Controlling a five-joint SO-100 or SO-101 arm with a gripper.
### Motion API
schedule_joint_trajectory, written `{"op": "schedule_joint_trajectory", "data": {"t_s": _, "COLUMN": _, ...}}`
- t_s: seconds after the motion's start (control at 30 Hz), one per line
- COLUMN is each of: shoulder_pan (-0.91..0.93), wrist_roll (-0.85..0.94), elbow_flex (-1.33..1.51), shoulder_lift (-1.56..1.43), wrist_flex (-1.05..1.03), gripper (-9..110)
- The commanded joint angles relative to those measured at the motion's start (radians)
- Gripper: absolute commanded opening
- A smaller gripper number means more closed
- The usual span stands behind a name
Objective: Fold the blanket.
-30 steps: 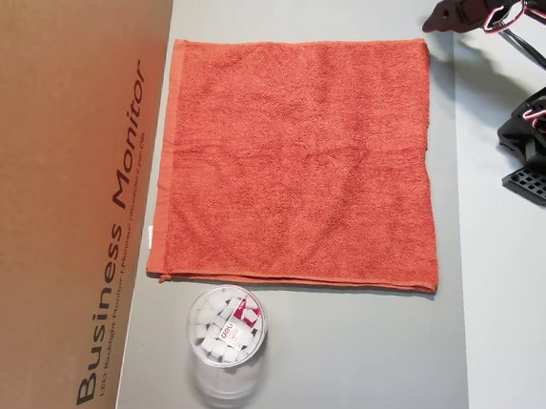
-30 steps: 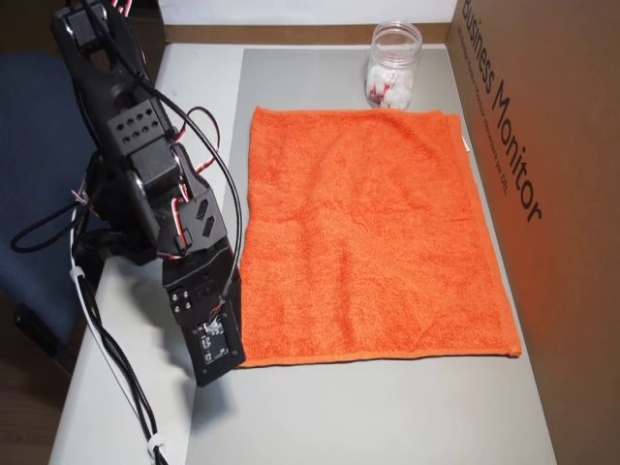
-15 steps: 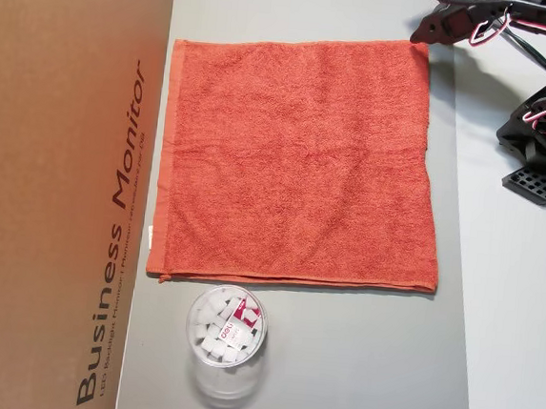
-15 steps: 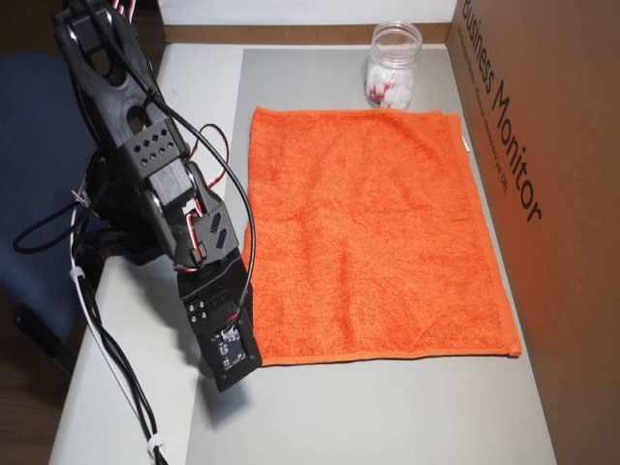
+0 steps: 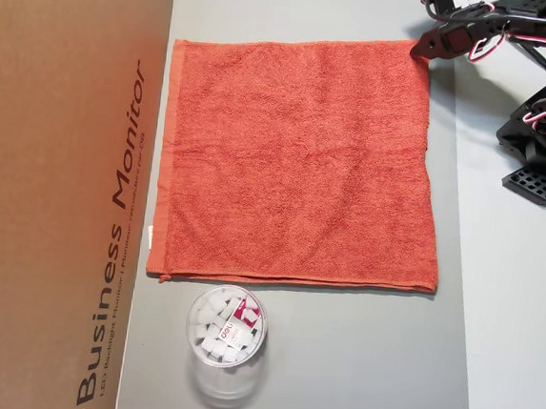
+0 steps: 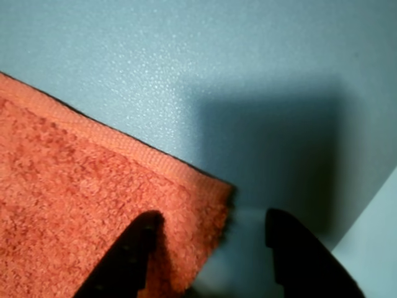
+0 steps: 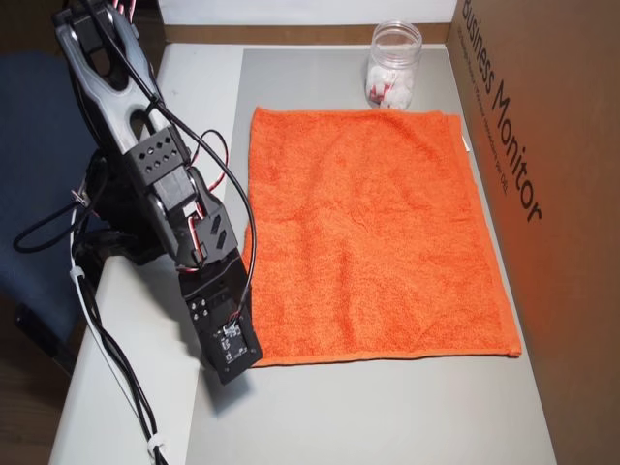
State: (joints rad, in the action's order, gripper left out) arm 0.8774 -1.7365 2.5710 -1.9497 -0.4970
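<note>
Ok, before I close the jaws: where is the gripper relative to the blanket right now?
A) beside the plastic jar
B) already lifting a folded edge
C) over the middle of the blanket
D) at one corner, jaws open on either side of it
D: in the wrist view the gripper is open, its two dark fingers straddling the hemmed corner of the blanket, which lies flat on the grey mat.

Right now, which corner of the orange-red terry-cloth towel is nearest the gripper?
The orange-red terry-cloth towel corner at top right in an overhead view; the open gripper straddles it. The clear plastic jar stands beyond the opposite edge.
</note>
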Motion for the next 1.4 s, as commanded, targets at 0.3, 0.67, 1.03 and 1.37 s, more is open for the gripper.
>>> {"op": "schedule_joint_trajectory", "data": {"t_s": 0.3, "shoulder_pan": -0.018, "wrist_roll": -0.006, "elbow_flex": 0.012, "shoulder_lift": 0.008, "wrist_flex": -0.006, "gripper": 17}}
{"op": "schedule_joint_trajectory", "data": {"t_s": 0.67, "shoulder_pan": -0.025, "wrist_roll": -0.006, "elbow_flex": 0.006, "shoulder_lift": 0.077, "wrist_flex": 0.058, "gripper": 12}}
{"op": "schedule_joint_trajectory", "data": {"t_s": 1.03, "shoulder_pan": -0.061, "wrist_roll": -0.006, "elbow_flex": 0.011, "shoulder_lift": 0.089, "wrist_flex": 0.129, "gripper": 13}}
{"op": "schedule_joint_trajectory", "data": {"t_s": 1.37, "shoulder_pan": -0.061, "wrist_roll": -0.005, "elbow_flex": 0.011, "shoulder_lift": 0.089, "wrist_flex": 0.129, "gripper": 6}}
